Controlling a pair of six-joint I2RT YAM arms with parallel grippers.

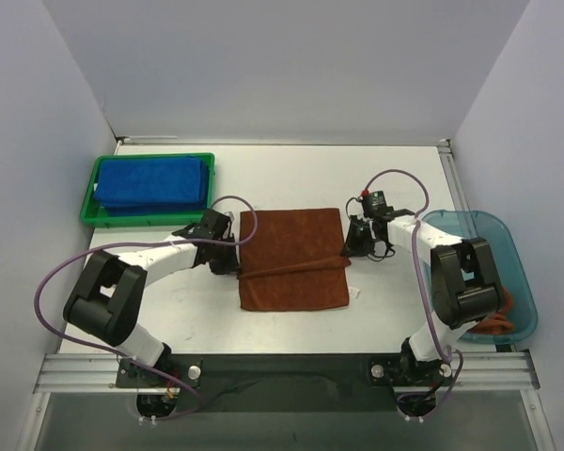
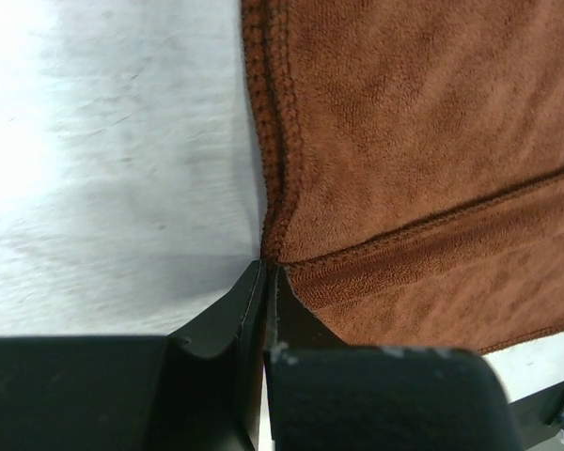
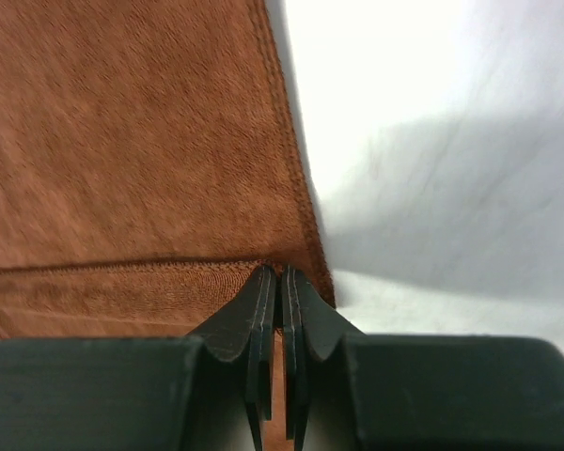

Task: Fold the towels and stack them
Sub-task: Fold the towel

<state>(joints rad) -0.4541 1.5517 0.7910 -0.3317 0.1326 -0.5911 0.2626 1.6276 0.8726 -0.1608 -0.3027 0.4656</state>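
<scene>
Rust-brown rectangular terry towel (image 1: 293, 258) lay between the pincers; left gripper (image 2: 268, 271) and right gripper (image 3: 279, 272) each clenched its nearest edge.

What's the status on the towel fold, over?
Left fingers shut on rust-brown towel, left edge. Right fingers shut on right edge. Towel flat, fold line across it. Nothing in the way.

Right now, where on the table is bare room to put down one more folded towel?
The far strip of the table, between tray and bin, beyond the brown towel, is bare. So is the near strip before that towel. Its sides are crowded: left gripper and right gripper are shut on its edges.
</scene>
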